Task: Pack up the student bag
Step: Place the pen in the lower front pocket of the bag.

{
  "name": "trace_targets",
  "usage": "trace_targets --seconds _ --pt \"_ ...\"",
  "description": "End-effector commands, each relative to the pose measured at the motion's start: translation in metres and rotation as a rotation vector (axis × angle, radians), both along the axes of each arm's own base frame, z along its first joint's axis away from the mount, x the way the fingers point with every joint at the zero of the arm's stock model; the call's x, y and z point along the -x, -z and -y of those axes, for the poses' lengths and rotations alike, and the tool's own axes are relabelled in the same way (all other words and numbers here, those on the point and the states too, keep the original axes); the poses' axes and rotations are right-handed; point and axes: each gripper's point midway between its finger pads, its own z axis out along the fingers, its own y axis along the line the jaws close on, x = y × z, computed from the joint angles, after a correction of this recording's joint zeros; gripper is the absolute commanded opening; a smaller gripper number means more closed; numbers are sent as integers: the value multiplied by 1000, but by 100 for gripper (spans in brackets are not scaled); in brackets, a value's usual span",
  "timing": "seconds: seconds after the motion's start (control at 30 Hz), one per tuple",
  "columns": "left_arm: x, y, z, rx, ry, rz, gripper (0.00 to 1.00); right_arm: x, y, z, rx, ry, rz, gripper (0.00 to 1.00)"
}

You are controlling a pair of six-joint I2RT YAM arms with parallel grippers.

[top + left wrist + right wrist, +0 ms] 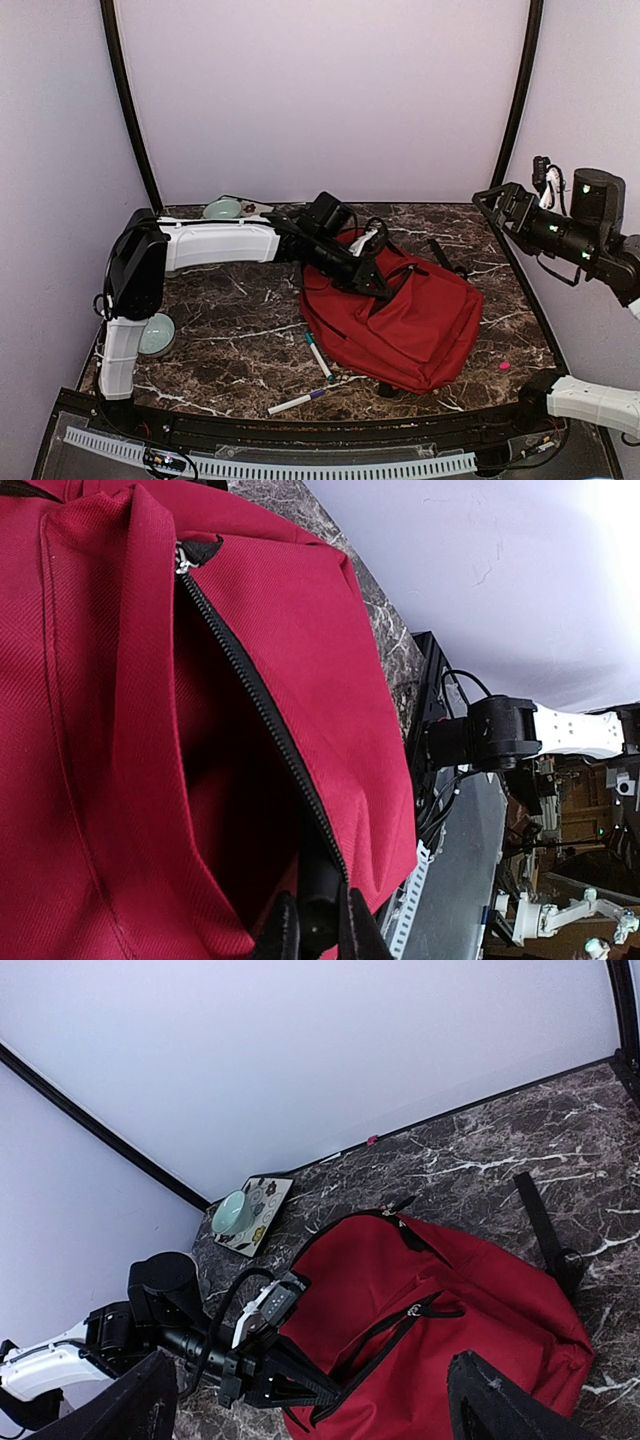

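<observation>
The student bag point(420, 320) lies mid-right on the table point(230, 335), a pen point(318, 356) before it, a bowl point(157, 335) far left.

Robot lab booth, plain walls point(320, 90), marble table point(240, 340)

Left claw point(318, 912) sliced off by its wrist view's bottom edge, tips nipping a slim black object in the student bag's open pocket, pocket depths all shadow, right claw point(310, 1385) fingers cropped at both lower corners (spread wide), pink speck point(504, 365) on the counter point(230, 330) too small to identify
</observation>
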Motion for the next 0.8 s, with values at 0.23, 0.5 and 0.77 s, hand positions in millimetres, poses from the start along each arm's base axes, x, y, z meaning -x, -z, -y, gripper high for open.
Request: trace_targets --seconds 0.23,0.5,0.77 --pt "5 -6 4 -90 -31 18 40 0 -6 -10 -26 -52 31 95" --pt "-12 -54 -12 -142 -125 140 59 -2 3 -17 7 -93 52 95" --pt "-23 -80 -64 -280 -284 256 79 -6 15 -29 101 -178 96 94"
